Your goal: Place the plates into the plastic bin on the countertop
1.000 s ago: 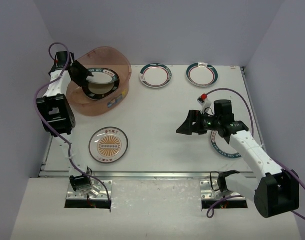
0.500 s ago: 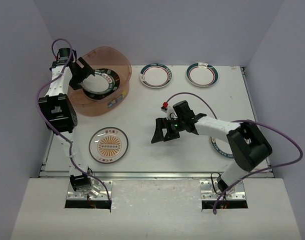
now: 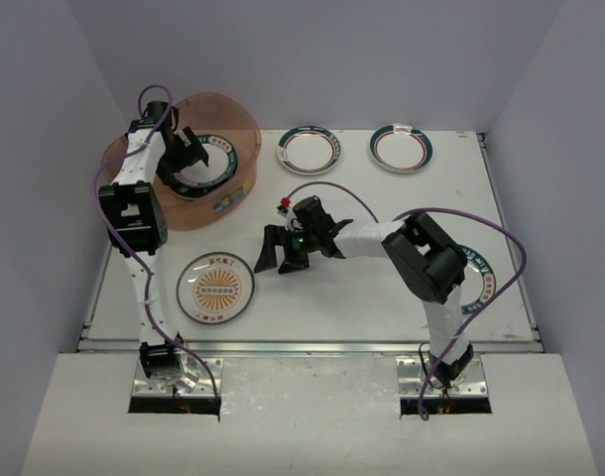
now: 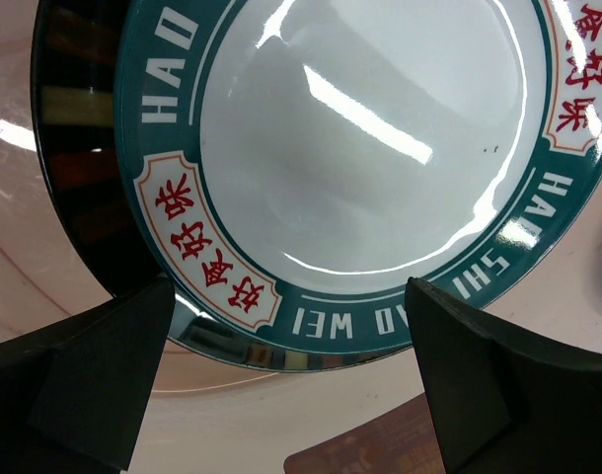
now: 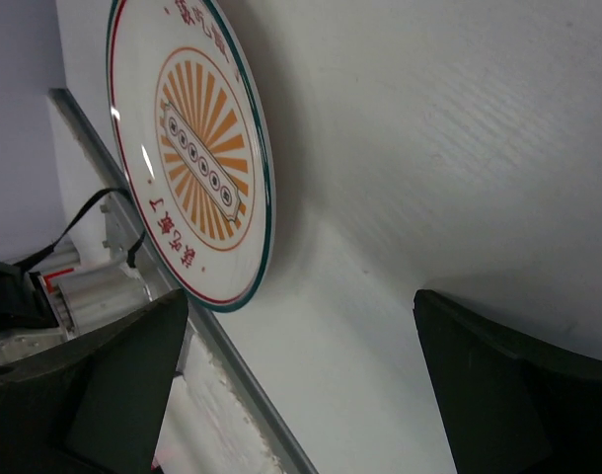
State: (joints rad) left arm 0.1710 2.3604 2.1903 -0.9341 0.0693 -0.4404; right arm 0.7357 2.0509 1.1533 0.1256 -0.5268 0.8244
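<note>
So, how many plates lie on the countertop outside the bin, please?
4: sunburst plate at near left; two far-edge plates; rightmost plate, partly hidden under the right arm.

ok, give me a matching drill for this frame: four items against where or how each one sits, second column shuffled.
Column one:
1. teal-lettered plate
2. orange sunburst plate
3. left tool
4. right tool

Column two:
A. open, over the countertop just right of the orange sunburst plate
B. lying inside the plastic bin
C. open, above the plate in the plastic bin
D. flat on the countertop near its front-left edge

Pairs: 1-B, 2-D, 3-C, 4-A
</note>
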